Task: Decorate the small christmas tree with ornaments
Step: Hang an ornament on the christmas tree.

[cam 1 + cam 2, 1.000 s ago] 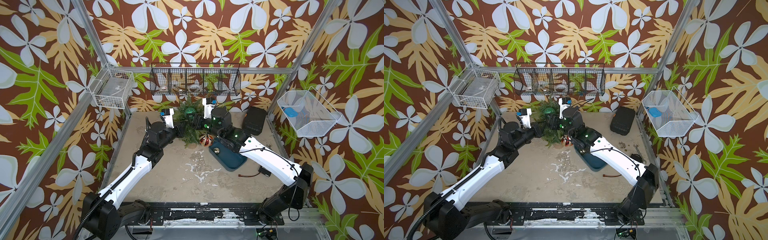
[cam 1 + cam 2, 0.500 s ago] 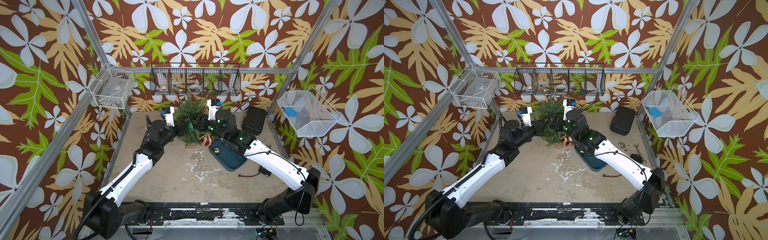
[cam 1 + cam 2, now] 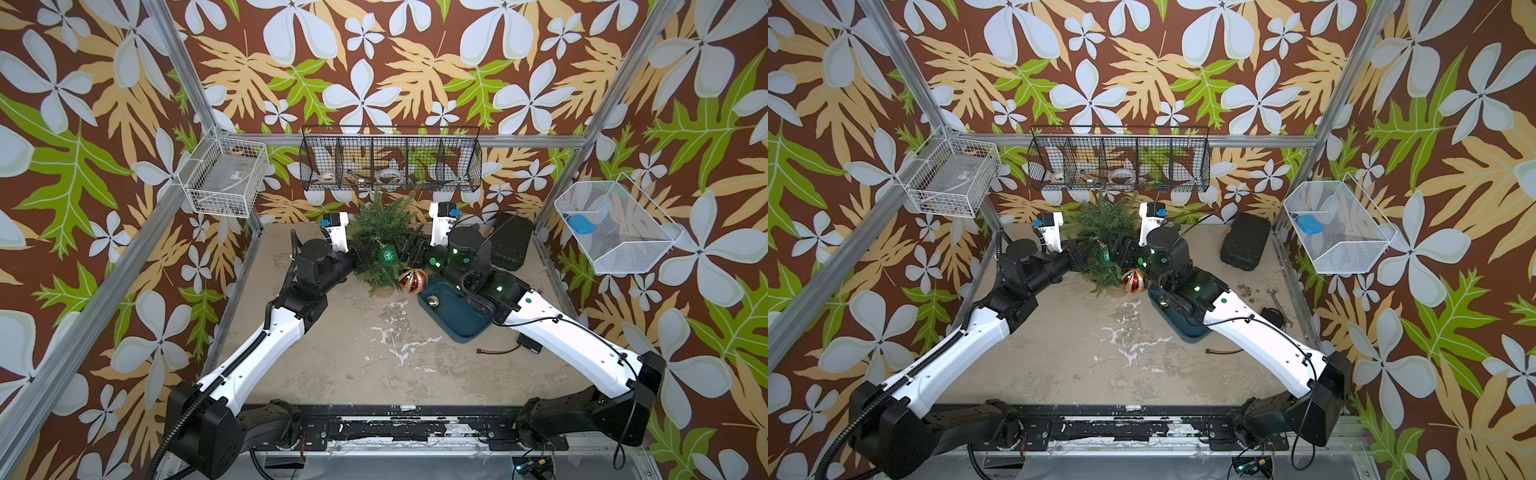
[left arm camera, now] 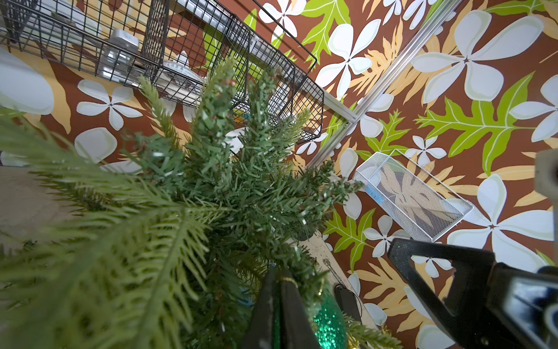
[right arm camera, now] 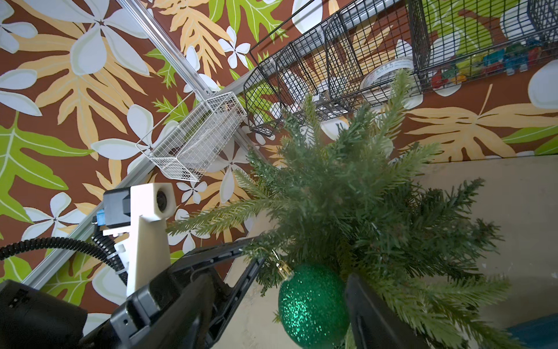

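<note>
Right wrist view: green ball (image 5: 312, 305) hangs on the small christmas tree (image 5: 362, 193) at six o'clock, right end effector (image 3: 407, 251) open beside it. Left end effector (image 4: 277, 281) is nearly closed.

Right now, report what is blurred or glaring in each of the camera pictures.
Left wrist view: the nearest fronds of the small bushy dark green christmas tree are blurred, farther branches sharp. Right wrist view: the glittery green ball ornament is sharp and sparkling. Both top views: evenly lit, highlights glint on the red-and-gold striped ribbed bauble.
</note>
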Robot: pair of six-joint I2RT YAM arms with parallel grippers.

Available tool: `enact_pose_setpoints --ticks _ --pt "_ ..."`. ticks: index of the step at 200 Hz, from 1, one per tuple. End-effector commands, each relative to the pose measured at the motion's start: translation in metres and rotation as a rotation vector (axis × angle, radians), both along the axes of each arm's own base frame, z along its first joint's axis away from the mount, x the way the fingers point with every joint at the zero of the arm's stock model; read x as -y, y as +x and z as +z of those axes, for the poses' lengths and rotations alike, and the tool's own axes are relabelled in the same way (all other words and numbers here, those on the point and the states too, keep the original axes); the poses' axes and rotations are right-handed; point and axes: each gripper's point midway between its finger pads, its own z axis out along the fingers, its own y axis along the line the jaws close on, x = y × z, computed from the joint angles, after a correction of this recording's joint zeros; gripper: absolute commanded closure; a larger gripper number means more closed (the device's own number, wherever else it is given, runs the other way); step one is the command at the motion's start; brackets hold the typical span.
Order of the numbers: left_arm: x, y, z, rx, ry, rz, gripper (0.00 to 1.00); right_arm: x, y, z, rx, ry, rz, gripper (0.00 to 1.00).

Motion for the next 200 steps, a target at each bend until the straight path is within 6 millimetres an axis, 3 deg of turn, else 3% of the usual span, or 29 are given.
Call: enact_pose_setpoints --ticks 1,19,119,184,200 --pt "-0.001 -0.003 0.007 0.019 -0.010 -0.004 0.87 0.002 0.000 0.004 0.008 0.024 -0.012 0.28" --pt "-0.002 -0.005 0.007 0.016 -0.008 -0.001 0.82 0.003 -0.001 0.004 0.009 0.029 -0.010 0.28" --pt "-0.017 -0.022 0.002 0.014 -0.005 0.040 0.74 0.012 -0.010 0.008 0.017 0.042 -0.010 0.29" --pt "-0.018 -0.021 -0.001 0.004 0.006 0.046 0.71 0.002 -0.011 -0.010 -0.029 0.028 0.031 0.31" --pt "-0.018 -0.022 0.000 0.010 0.000 0.045 0.71 -0.003 -0.010 -0.018 -0.046 0.017 0.048 0.39"
